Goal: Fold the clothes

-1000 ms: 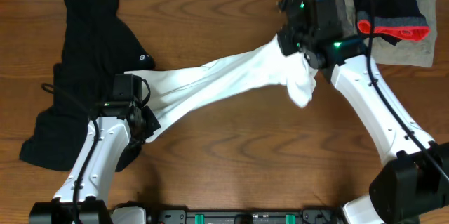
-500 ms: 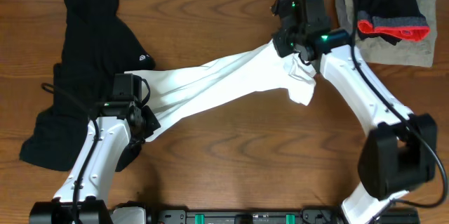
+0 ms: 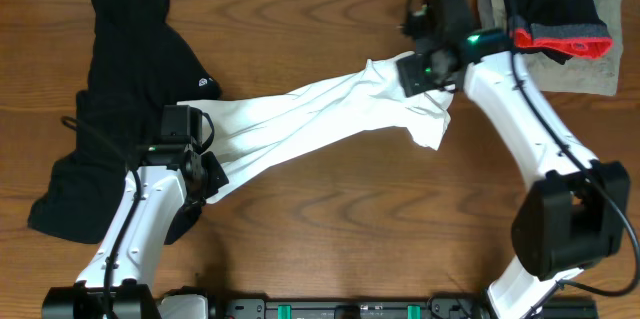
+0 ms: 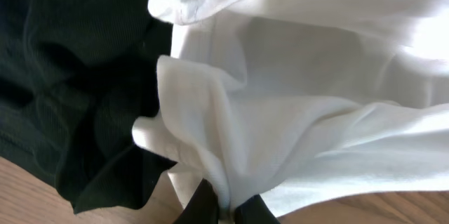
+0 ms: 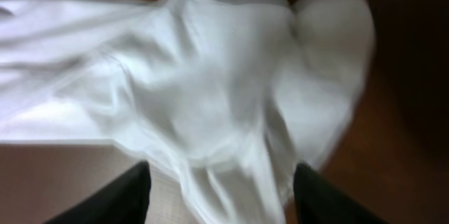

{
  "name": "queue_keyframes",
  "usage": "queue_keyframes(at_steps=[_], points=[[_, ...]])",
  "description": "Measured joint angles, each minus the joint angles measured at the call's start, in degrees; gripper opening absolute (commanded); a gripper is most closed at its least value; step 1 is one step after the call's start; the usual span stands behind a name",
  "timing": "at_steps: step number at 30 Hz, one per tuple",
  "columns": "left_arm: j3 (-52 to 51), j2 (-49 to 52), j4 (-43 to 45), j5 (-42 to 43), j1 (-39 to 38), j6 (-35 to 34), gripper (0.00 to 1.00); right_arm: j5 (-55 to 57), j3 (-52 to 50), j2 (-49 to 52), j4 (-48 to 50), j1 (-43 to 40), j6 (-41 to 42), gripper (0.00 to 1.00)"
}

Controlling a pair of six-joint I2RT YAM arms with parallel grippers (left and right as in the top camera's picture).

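While it's held only by the left gripper, white shirt [image 3: 320,114]: a twisted, wrinkly band running slantwise across the desk [image 3: 350,239], from near the left edge up toward the far right corner, where it bunches into a loose flap.
left gripper [image 3: 205,174]: pressed together on the shirt's lower-left end. The left wrist view shows this gripper [image 4: 228,210] with its two dark tips pinching a fold of white cloth between them.
right gripper [image 3: 428,67]: over the bunched far-right end of the shirt. The right wrist view is pretty blurry, but the fingers [image 5: 130,196] are clearly spread wide, with white cloth under the gap. Can't tell if they actually touch it.
black garment [image 3: 120,89]: a crumpled heap along the left edge, from the far left corner down toward the near left one. The shirt's pinched end lies right against it, black touching white in the left wrist view.
grey cloth [image 3: 595,74]: flat in the far right corner, just beside the right arm.
black-and-red piece [image 3: 555,4]: folded on top of the grey cloth, with its red band on the near side.
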Motion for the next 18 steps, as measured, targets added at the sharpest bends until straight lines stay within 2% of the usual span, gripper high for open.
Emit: queue_keyframes(at_steps=[3,6,13,16,18], points=[[0.00,0.00,-0.02,0.00,0.00,0.33,0.06,-0.96,0.35,-0.92,-6.12,-2.86,2.99,0.56],[0.00,0.00,0.00,-0.02,0.00,0.35,0.06,-2.01,-1.70,-1.16,-6.62,-5.18,5.38,0.56],[0.00,0.00,0.09,-0.04,0.00,0.35,0.06,-7.19,-12.31,-1.14,2.51,-6.91,8.22,0.56],[0.00,0.02,0.24,-0.17,0.00,0.35,0.06,-9.27,-14.82,-1.14,5.92,-7.02,8.81,0.52],[0.00,0.02,0.24,-0.20,0.00,0.35,0.06,-9.99,-16.00,-1.14,7.65,-7.02,9.22,0.44]])
